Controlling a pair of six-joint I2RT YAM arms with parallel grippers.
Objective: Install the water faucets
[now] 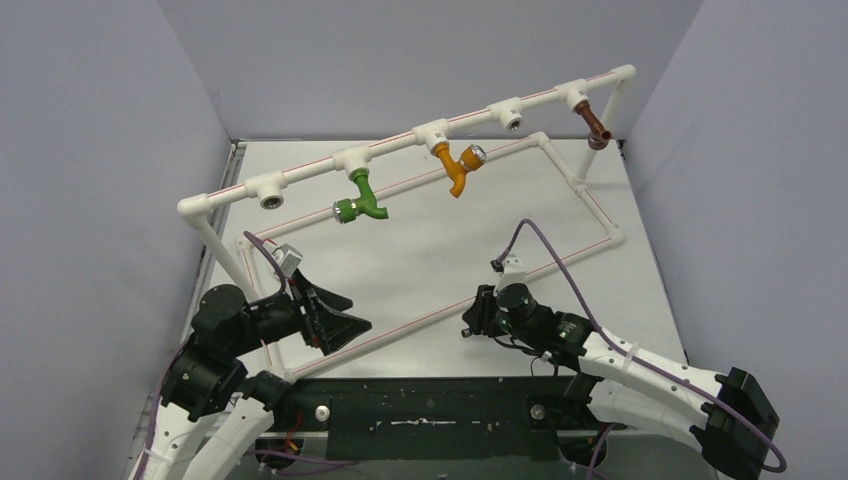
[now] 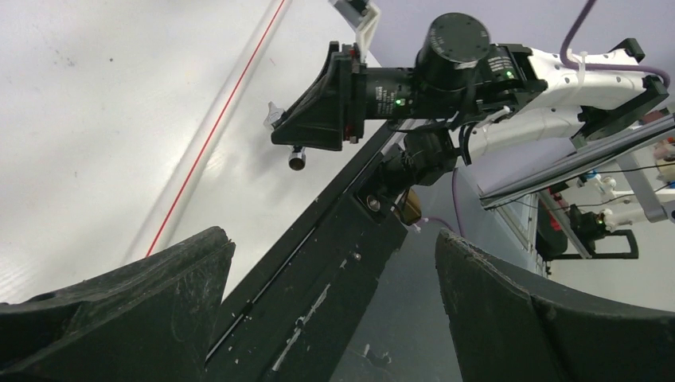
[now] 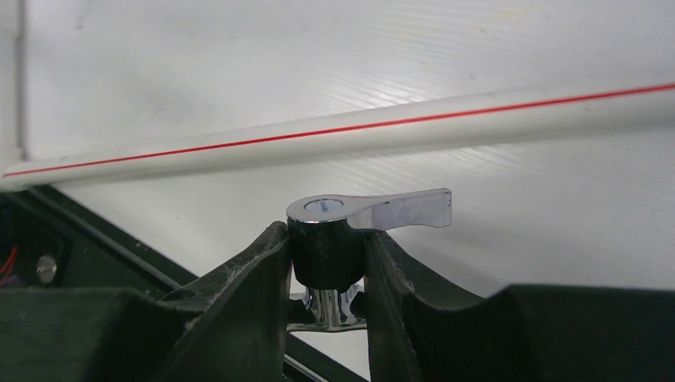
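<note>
My right gripper [image 3: 328, 263] is shut on a chrome water faucet [image 3: 342, 231]. Its fingers clamp the dark cap under the lever handle, which points right. In the top view this gripper [image 1: 478, 318] sits low over the table near its front edge, right of centre. The left wrist view shows the faucet [image 2: 296, 159] sticking out below the right gripper [image 2: 314, 119]. My left gripper [image 1: 345, 315] stands wide open and holds nothing, at the front left. Green [image 1: 365, 197], orange [image 1: 458, 168] and brown [image 1: 596, 127] faucets hang from the raised white pipe [image 1: 400, 143].
The raised pipe has two open sockets, one at the left [image 1: 270, 198] and one right of centre [image 1: 512, 120]. A lower white pipe loop with a red stripe [image 1: 420, 320] lies on the table. A black base rail [image 1: 430, 405] runs along the near edge.
</note>
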